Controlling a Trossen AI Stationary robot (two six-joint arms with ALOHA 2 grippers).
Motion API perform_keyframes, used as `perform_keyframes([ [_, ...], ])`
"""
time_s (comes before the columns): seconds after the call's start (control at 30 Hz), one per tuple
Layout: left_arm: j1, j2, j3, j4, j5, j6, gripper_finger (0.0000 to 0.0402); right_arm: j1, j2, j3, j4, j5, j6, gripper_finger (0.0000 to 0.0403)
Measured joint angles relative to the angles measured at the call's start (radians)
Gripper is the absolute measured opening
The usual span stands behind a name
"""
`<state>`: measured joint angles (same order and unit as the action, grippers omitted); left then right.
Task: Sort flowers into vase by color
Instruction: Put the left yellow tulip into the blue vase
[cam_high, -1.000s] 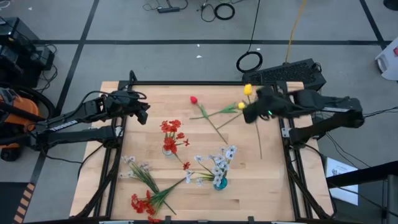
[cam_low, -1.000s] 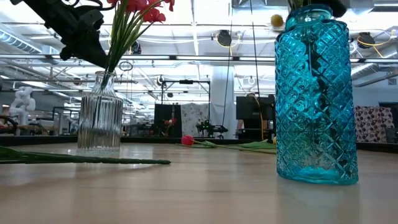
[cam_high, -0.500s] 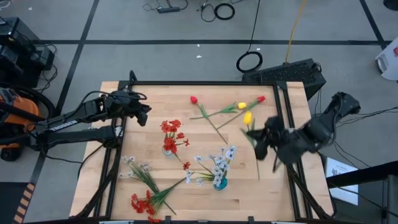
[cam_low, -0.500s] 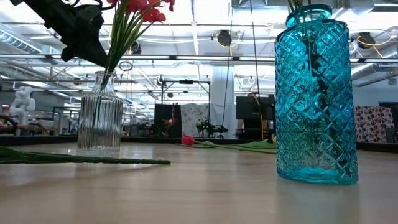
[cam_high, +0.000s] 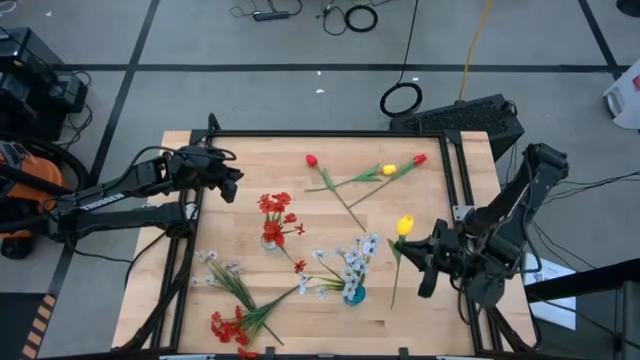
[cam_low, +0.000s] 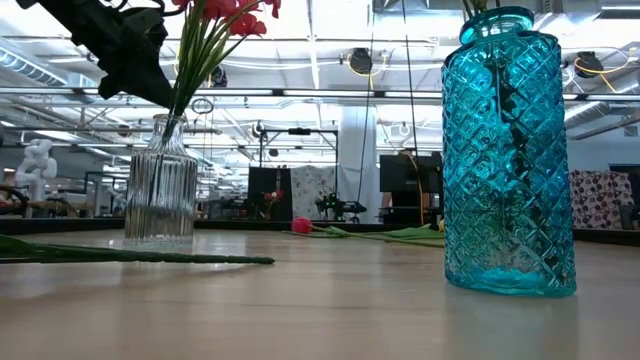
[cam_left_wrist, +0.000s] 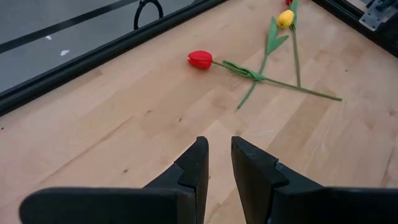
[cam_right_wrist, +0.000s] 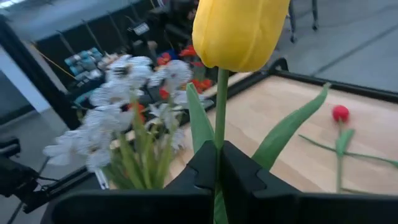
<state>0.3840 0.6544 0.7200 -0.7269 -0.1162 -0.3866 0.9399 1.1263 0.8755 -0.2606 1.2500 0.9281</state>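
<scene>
Right claw (cam_right_wrist: 219, 163) clamps yellow tulip (cam_right_wrist: 239, 31) stem beside blue vase (cam_high: 352, 294).

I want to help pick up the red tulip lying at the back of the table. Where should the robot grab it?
Probably by the thin stalk, partway along from the head of the red tulip, coming straight down from above. It lies flat on the table, so the stalk fits between two fingers, and gripping there would not squash the soft bloom. The left gripper is nearest, slightly open and empty; the right gripper already holds a yellow tulip.

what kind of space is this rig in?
Looks like a large robotics lab or workshop: exposed ceiling trusses, cables on the grey floor, and a framed wooden table.
</scene>
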Motion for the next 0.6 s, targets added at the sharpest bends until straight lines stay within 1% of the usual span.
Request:
perform_keyframes([
  [0.1,0.000,0.000,0.000,0.001,0.000,0.000,0.0074,0.012,0.014,-0.024,0.171,0.005,-0.155,0.0006],
  [0.2,0.000,0.000,0.000,0.001,0.000,-0.001,0.0074,0.014,0.046,-0.025,0.352,0.002,-0.381,0.0003],
  [0.23,0.000,0.000,0.000,0.001,0.001,-0.001,0.0074,0.014,0.056,-0.025,0.419,-0.014,-0.471,0.0002],
  [0.33,0.000,0.000,0.000,0.001,0.005,-0.001,0.0074,0.014,0.085,-0.025,0.625,-0.114,-0.731,0.0002],
  [0.43,0.000,0.000,0.000,0.002,0.007,-0.001,0.0074,0.014,0.113,-0.025,0.816,-0.201,-0.945,0.0001],
  [0.6,0.000,0.000,0.000,0.002,0.007,-0.001,0.0074,-0.023,0.167,-0.025,1.014,-0.316,-1.243,0.0001],
])
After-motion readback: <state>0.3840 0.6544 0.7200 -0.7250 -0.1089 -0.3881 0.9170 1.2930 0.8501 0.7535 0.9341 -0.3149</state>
